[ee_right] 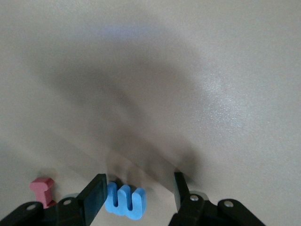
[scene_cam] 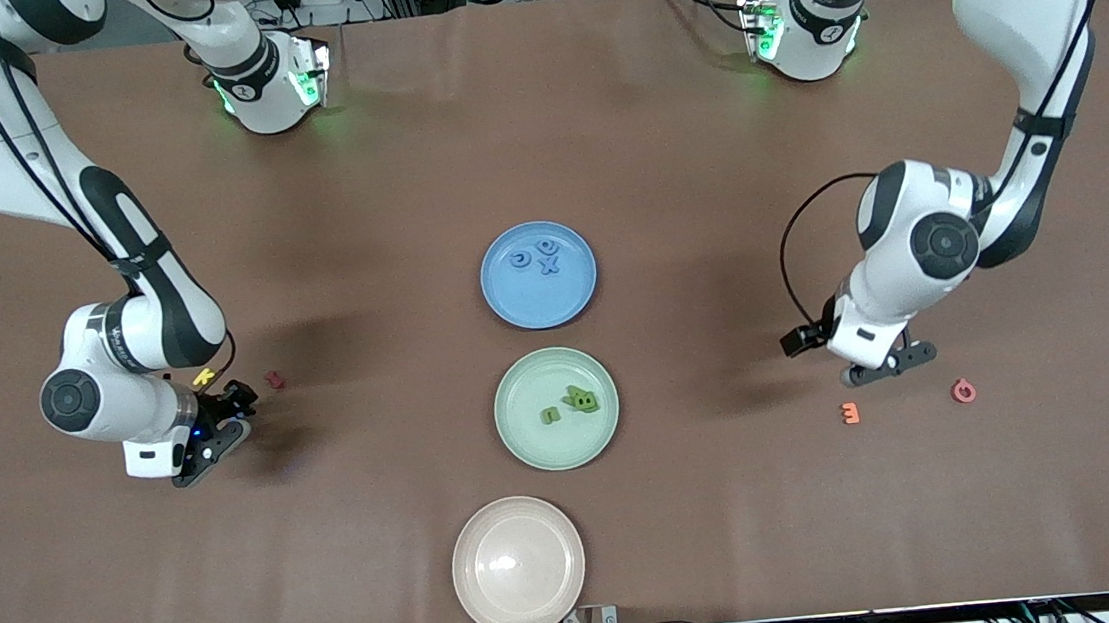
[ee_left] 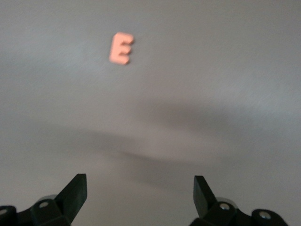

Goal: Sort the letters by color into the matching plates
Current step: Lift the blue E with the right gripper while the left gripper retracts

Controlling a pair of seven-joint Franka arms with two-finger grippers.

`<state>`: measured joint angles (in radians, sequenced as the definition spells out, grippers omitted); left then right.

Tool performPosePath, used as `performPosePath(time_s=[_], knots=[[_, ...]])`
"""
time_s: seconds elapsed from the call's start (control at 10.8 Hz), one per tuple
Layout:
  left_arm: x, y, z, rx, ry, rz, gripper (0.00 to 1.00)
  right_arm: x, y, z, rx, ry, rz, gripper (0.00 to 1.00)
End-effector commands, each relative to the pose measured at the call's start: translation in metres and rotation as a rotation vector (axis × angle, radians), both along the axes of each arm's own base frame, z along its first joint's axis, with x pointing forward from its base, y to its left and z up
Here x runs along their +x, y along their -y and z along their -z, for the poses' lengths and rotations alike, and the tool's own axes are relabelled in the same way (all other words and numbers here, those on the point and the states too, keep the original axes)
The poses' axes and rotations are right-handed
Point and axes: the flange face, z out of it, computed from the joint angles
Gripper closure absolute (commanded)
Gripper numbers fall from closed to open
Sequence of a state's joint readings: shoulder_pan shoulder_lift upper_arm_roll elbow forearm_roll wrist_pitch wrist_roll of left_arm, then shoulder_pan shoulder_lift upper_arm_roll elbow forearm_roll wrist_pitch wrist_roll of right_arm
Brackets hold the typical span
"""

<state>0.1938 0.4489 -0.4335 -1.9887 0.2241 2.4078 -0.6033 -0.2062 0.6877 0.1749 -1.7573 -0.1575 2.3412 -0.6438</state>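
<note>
Table: brown [scene_cam: 600, 147], three plates.
Left gripper [ee_left: 140, 190]: raised, fingers spread, empty, near orange E [ee_left: 121, 48].
Right gripper [ee_right: 136, 193]: low, fingers parted around blue letter [ee_right: 125, 201], grip unclear.

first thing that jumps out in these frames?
Three plates in a row mid-table: blue plate holding blue letters, green plate holding green letters, and a bare white plate nearest the camera. The right gripper straddles a blue letter; the left gripper hangs open by an orange E.
</note>
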Motion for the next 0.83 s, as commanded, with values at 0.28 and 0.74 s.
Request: performPosePath(time_s=[0.28, 0.74], knots=[[-0.001, -0.060, -0.134, 0.114, -0.073, 0.244, 0.00, -0.003, -0.001, -0.003, -0.008, -0.025, -0.020, 0.33], [0.031, -0.134, -0.270, 0.003, 0.017, 0.194, 0.00, 0.002, 0.002, -0.011, -0.009, -0.030, -0.031, 0.33]])
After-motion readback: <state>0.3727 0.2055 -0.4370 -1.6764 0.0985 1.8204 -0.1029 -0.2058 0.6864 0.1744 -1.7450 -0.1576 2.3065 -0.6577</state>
